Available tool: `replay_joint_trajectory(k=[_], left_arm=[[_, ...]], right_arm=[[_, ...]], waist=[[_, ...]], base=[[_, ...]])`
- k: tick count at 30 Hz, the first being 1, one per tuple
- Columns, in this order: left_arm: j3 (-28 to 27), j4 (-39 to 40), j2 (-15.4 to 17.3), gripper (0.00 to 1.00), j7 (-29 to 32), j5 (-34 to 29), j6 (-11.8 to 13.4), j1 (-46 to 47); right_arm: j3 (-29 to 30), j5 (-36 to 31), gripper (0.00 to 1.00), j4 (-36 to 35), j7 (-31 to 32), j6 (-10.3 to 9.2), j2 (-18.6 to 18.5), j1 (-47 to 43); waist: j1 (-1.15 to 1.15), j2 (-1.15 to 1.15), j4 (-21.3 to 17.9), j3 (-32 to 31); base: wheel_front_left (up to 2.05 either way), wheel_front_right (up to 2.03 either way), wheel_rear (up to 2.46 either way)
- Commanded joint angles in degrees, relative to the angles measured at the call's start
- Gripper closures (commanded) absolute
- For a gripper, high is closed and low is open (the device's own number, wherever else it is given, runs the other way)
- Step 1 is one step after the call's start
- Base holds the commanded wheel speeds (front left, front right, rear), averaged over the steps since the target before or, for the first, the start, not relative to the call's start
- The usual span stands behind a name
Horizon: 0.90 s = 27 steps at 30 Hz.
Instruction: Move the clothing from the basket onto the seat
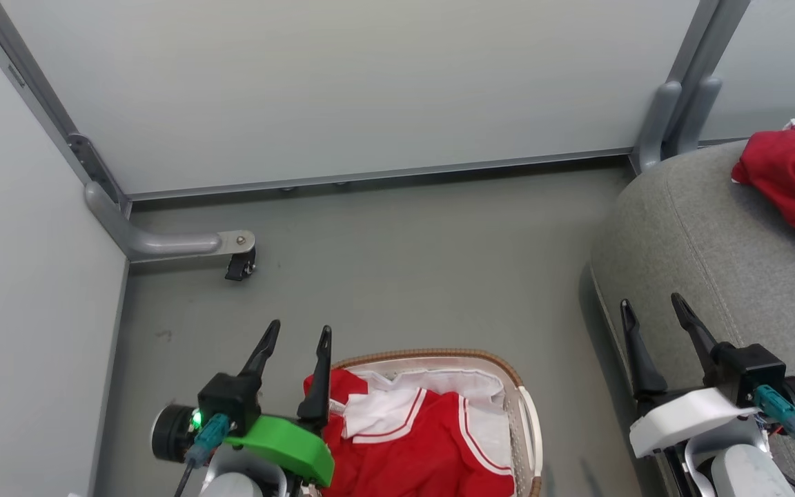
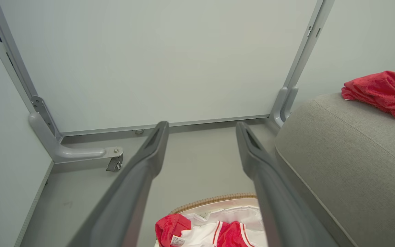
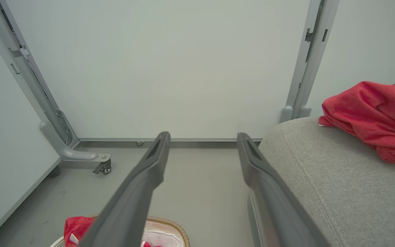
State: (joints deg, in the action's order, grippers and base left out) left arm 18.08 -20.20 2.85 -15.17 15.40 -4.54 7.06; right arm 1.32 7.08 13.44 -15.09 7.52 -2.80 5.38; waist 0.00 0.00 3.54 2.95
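L claw (image 1: 301,327) is spread wide w/ nothing in it, by the left edge of the basket (image 1: 439,356). Red clothes (image 1: 425,449) lie in the basket. R claw (image 1: 651,301) is spread too, empty, over the grey seat (image 1: 673,228). One red piece (image 1: 794,179) lies on the seat, far right.

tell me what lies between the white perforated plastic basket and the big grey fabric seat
Only a bare strip of grey floor separates the white perforated basket from the rounded grey fabric seat; the head view shows it.
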Motion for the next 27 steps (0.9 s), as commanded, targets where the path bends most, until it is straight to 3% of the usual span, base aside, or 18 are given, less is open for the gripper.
replay_joint_trajectory(k=[1, 7, 18, 27], left_arm=[[1.0, -0.7, 0.1, 0.0, 0.0, -0.2, -0.4, 2.2], [8.3, -6.7, 0.1, 0.0, 0.0, -0.6, -0.8, 10.3], [19.2, -26.5, 0.2, 0.0, 0.0, 2.1, -2.2, 22.4], [25.2, -38.6, 0.2, 0.0, 0.1, 4.6, -2.8, 27.6]], right_arm=[[0.4, -0.8, 0.0, -0.4, -0.1, -0.06, -0.2, 1.1], [0.5, -0.9, 0.0, -1.9, -0.1, -0.06, -0.2, 5.2], [-1.6, -0.1, 0.0, -4.5, -0.1, -0.06, -0.1, 13.2], [-4.2, 3.4, 0.0, -5.2, -0.1, -0.06, -0.1, 17.6]], waist=[[0.0, 0.0, -0.8, 2.5], [0.0, 0.0, -3.8, 10.1], [0.0, 0.0, -12.2, 25.4], [0.0, 0.0, -18.1, 35.9]], base=[[0.0, 0.0, 0.0], [0.0, 0.0, 0.0], [0.0, 0.0, 0.0], [0.0, 0.0, 0.0]])
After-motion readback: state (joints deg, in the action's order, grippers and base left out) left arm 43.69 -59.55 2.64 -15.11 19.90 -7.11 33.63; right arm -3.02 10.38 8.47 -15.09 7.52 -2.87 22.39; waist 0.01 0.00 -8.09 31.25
